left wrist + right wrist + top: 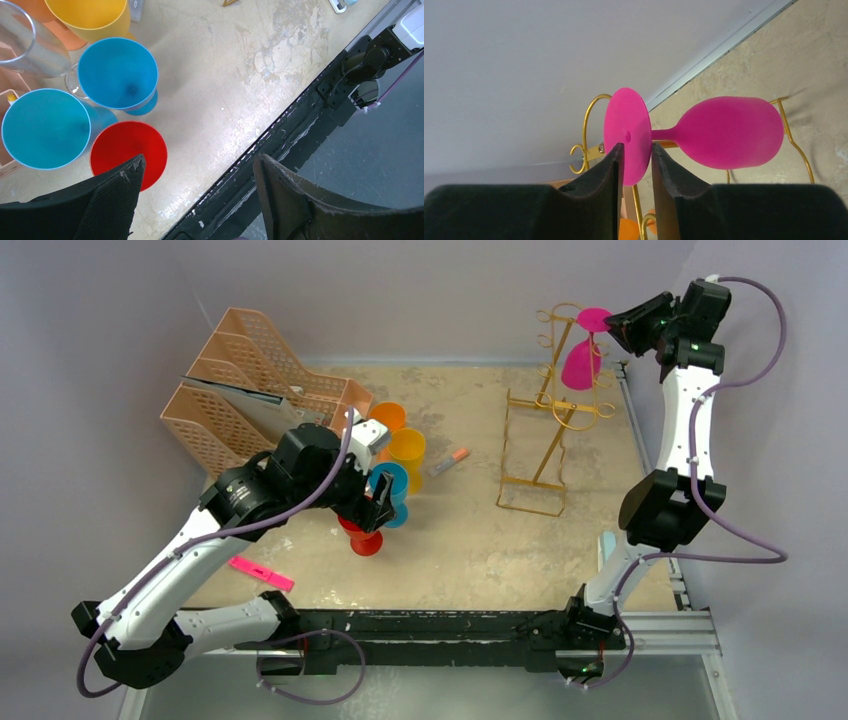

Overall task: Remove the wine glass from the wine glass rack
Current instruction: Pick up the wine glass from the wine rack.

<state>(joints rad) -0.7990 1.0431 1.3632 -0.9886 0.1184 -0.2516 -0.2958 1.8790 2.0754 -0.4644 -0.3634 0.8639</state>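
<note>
The pink wine glass (581, 364) hangs upside down by its foot from a top hook of the gold wire wine glass rack (552, 445) at the back right. In the right wrist view the wine glass (729, 132) lies sideways, its round foot slotted in the rack's gold loop (585, 125). My right gripper (636, 146) has one finger on each side of that foot's edge, not yet closed on it. In the top view the right gripper (612, 328) sits just right of the foot. My left gripper (378, 510) hovers open above a red cup (125, 145), holding nothing.
A cluster of cups stands mid-left: two blue (117, 72), yellow (407, 450), orange (388, 417) and a clear glass (27, 45). A peach lattice organiser (250, 380) is at the back left. A pink marker (260, 573) and an orange-tipped marker (447, 462) lie on the table.
</note>
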